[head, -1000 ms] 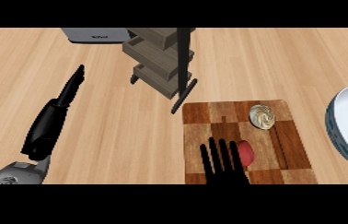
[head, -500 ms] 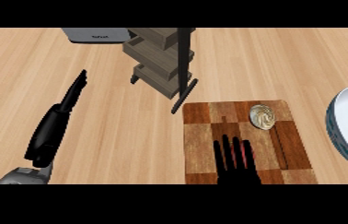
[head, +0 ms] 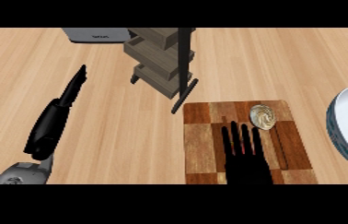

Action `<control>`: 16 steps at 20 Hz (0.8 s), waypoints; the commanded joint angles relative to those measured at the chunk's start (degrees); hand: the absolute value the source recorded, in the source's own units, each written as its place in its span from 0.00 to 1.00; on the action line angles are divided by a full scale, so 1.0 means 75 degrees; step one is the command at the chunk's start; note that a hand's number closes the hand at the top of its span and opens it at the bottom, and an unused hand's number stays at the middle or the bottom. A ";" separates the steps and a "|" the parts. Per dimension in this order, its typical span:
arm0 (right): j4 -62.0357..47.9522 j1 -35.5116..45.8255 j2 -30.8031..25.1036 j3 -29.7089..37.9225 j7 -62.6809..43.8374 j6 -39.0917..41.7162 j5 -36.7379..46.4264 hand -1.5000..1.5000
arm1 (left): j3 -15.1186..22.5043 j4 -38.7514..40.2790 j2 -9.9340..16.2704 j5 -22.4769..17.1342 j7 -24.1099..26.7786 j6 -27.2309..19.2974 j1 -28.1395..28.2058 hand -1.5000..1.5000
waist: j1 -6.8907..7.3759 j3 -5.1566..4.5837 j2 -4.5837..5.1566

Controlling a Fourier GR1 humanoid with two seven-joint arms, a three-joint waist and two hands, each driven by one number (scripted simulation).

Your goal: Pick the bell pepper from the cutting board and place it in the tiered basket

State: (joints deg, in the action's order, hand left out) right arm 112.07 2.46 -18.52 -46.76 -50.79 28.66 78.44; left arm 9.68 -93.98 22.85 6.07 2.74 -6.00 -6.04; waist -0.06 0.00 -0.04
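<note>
- Two hands are showing, both coming up from the near edge. The right hand [head: 245,161] is lying flat over the near half of the cutting board [head: 204,140], fingers straight and spread a little, curled round nothing.
- Just a sliver of red is peeking out between those fingers; that's the bell pepper [head: 248,146], sitting on the board right under the hand, so mostly hidden. Can't tell if the palm is actually touching it.
- The board is a checkered wood block, dark and lighter brown squares, straight edges, its near end running close to the bottom of the view.
- The left hand [head: 71,87] is resting well off to the left, fingers straight and pointing away, nothing in it, with lots of bare counter [head: 122,140] between it and the board.
- At the board's far right corner a round, pale, swirly-patterned thing [head: 263,116] is sitting, can't tell what it is.
- A white bowl with a bluish outside is cutting in at the right edge, just beside the board.
- Farther back, the tiered basket [head: 159,57] is standing just past the board's far left corner: grey-brown boxy trays stacked on a dark pole with a dark foot.
- Behind that, a grey box-shaped appliance [head: 95,34] is sitting at the counter's far edge.
- The counter is light wood planking, wide open on the left and in the middle.
</note>
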 commanded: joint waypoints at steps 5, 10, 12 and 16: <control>-0.0637 -0.0175 0.0226 0.0677 0.0552 -0.0537 0.0105 0.00 | -0.0437 0.0603 -0.0271 0.0301 0.0643 0.0439 0.0078 0.50 | -0.0005 0.0000 0.0007; -0.1475 -0.0515 0.0206 0.0746 0.0875 -0.1726 0.0454 0.00 | -0.0687 -0.0248 -0.0323 0.0265 0.0111 0.0648 0.0284 0.50 | 0.0017 0.0002 0.0002; -0.1010 -0.0330 -0.0002 0.1399 0.1323 -0.1253 0.0068 0.00 | -0.0337 -0.0377 -0.0746 0.0672 -0.0130 0.0456 0.0325 0.50 | 0.0009 0.0001 0.0000; -0.1590 -0.0688 0.0274 0.1050 0.1299 -0.1974 0.0530 0.00 | -0.0364 0.0131 -0.1009 0.1016 0.0210 0.0425 0.0084 0.50 | -0.0016 0.0000 0.0003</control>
State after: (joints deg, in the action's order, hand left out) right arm 101.48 -0.38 -15.86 -39.27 -42.56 17.36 81.21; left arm 6.02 -95.51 18.20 10.77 3.62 -1.77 -3.69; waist 0.01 0.01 -0.02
